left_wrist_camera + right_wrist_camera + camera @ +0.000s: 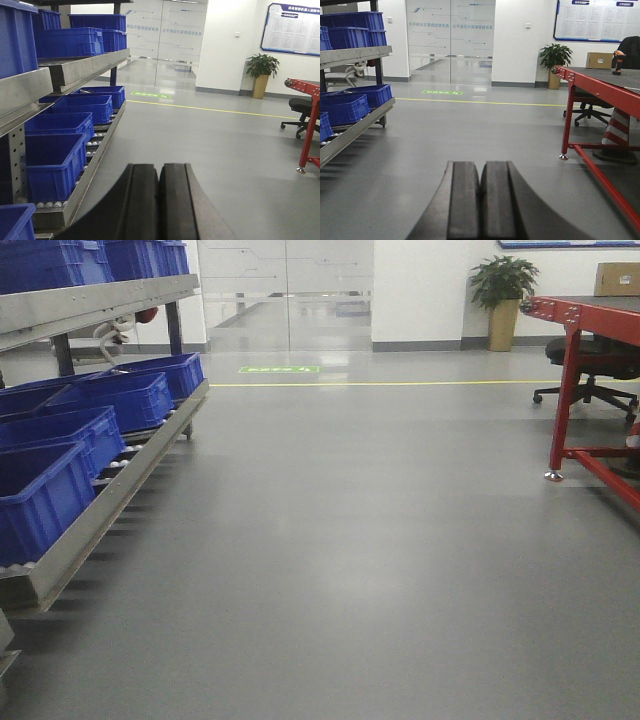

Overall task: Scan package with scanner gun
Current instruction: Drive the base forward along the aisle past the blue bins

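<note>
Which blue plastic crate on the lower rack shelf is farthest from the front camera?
The blue plastic crate at the row's far end, nearest the glass doors; the others sit closer.

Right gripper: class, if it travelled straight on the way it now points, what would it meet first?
Nothing close: the right gripper faces open grey floor, with the glass doors far beyond; depth is unclear.

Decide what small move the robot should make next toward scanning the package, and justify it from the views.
Probably turn the base right, toward the red table. What look like the package and the scanner gun sit at its far end, well out of reach. The left end effector and right end effector are both shut and hold nothing, so closing that distance likely comes first.
</note>
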